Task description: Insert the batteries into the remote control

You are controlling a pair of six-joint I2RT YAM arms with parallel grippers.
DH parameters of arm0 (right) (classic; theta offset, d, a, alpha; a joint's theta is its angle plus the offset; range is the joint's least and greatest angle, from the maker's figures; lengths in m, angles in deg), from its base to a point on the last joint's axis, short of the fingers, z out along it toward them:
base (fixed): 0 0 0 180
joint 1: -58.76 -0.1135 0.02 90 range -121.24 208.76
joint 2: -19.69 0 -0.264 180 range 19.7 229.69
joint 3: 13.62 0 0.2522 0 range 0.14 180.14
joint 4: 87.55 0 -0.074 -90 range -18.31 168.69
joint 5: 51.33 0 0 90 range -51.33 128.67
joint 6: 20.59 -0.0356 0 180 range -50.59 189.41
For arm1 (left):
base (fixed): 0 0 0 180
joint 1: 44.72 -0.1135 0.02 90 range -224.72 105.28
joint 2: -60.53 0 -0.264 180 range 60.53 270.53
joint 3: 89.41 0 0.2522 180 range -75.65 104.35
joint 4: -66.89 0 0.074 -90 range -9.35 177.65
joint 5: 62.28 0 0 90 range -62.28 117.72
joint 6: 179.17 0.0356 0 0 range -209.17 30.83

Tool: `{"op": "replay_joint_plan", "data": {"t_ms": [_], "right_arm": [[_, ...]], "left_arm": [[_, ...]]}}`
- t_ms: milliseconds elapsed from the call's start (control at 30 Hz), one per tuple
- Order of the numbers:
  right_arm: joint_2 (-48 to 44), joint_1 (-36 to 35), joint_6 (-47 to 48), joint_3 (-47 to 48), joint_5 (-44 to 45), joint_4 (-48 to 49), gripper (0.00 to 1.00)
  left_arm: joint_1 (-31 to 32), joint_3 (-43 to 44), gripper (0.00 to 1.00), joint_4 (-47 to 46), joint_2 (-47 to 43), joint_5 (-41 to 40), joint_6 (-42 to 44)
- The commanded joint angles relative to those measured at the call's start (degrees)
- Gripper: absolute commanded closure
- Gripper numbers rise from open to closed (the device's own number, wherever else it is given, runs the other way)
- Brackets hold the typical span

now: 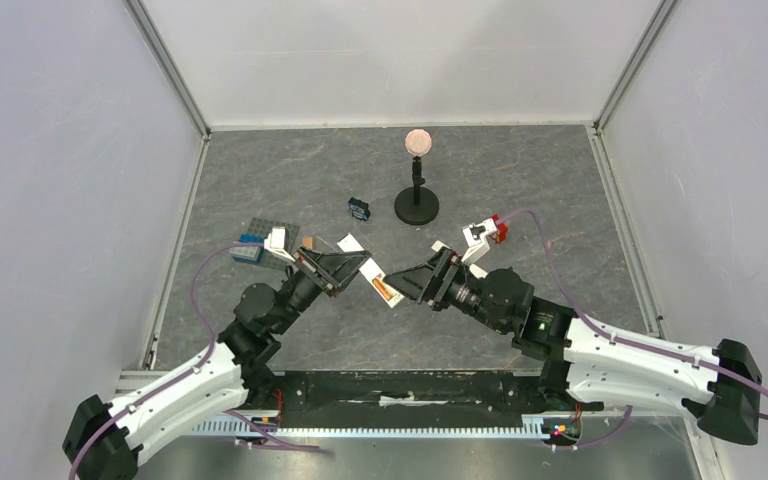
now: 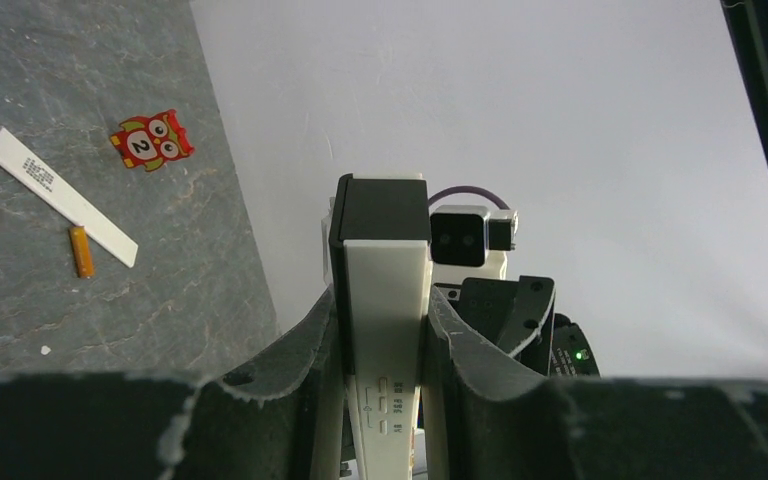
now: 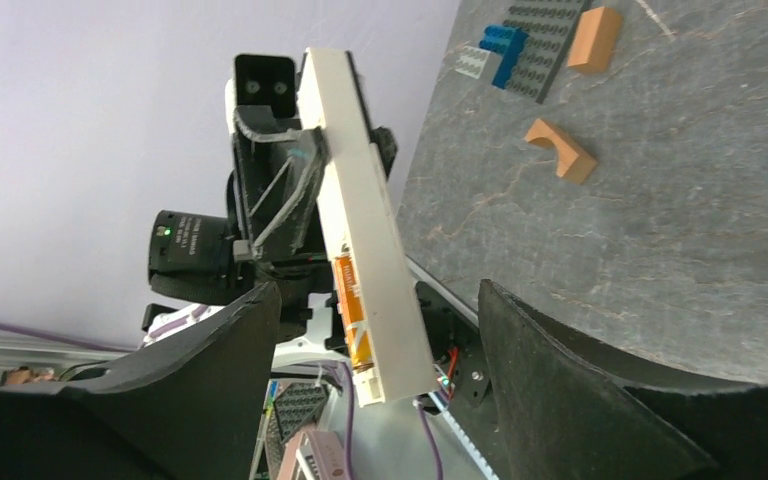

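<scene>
Remote (image 3: 360, 220): held up off the table (image 2: 190, 300), just toward 6 o'clock from the middle of the top view. It is pinched across its thickness by the left gripper (image 2: 384, 320), whose pads press the front and back faces. In the right wrist view it runs from 12 down to 6 o'clock, with the open battery bay at the 6 o'clock end.

The right gripper (image 3: 378, 300) is spread wide around that end. One finger stands at 9 o'clock and the other at 3 o'clock, each with a clear gap to the remote, so it grips nothing.

The remote looks like a light, stiff shell of smooth plastic. It will not bend, but it could slide or twist in the pads if pushed hard on the far end. The present hold on the front and back faces, clear of the bay, seems the right one.

The cover (image 2: 60, 195), a thin white strip, lies on the table in the left wrist view, slanting from 10 to 4 o'clock. It is probably light and a little springy, and it is best left alone for now.

The seated battery (image 3: 352, 310) fills one slot of the bay. The loose battery (image 2: 81, 250) lies flat just beside the cover, on its 7 o'clock side. I cannot tell whether the two touch.

The loose battery is a small, hard, smooth cylinder, dense for its size, and it is likely to roll or squirt out of a pinch. I would take it across the middle of its barrel, with fingertips low on both sides. One end should go in first, since the slot likely has a spring contact to press against.
</scene>
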Motion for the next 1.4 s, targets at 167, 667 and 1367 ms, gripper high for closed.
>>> {"op": "replay_joint_plan", "data": {"t_ms": [167,667,1367], "right_arm": [[0.71,2.22,5.86,2.55,-8.79,-4.44,0.32],[1.1,2.22,7.52,0.3,-13.42,-4.78,0.67],[5.08,18.23,29.83,6.45,11.47,-39.98,0.29]], "left_arm": [[0.07,0.41,0.98,0.71,-1.56,1.14,3.01],[0.01,-0.27,0.98,1.55,-2.58,2.48,1.68],[0.07,-2.75,0.98,20.85,-3.46,-2.08,15.03]]}}
